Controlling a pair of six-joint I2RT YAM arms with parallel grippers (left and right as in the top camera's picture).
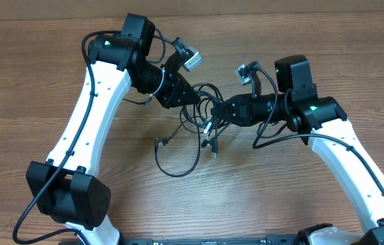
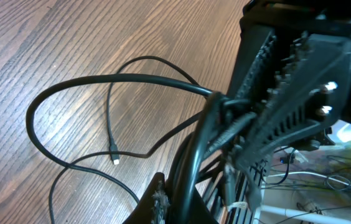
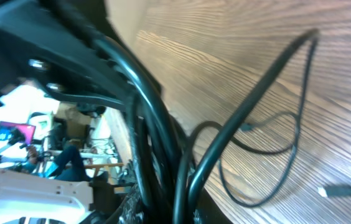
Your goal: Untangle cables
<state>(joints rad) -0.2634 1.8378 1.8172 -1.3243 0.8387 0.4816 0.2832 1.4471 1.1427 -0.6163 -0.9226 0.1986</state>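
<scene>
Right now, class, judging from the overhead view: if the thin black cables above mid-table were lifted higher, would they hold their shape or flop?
Probably floppy: the cables hang in loose curves, off the table. Likely light, being thin. The small plug ends would probably dangle and could snag.

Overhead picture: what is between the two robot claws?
Tangled cables bunch between the left gripper and right gripper; the overhead view shows it.

left claw (image 1: pixel 193 102) tips lost among tangled cables (image 1: pixel 205 124), right claw (image 1: pixel 222 111) jaws seemingly hidden, wrist close-ups blurred
</scene>
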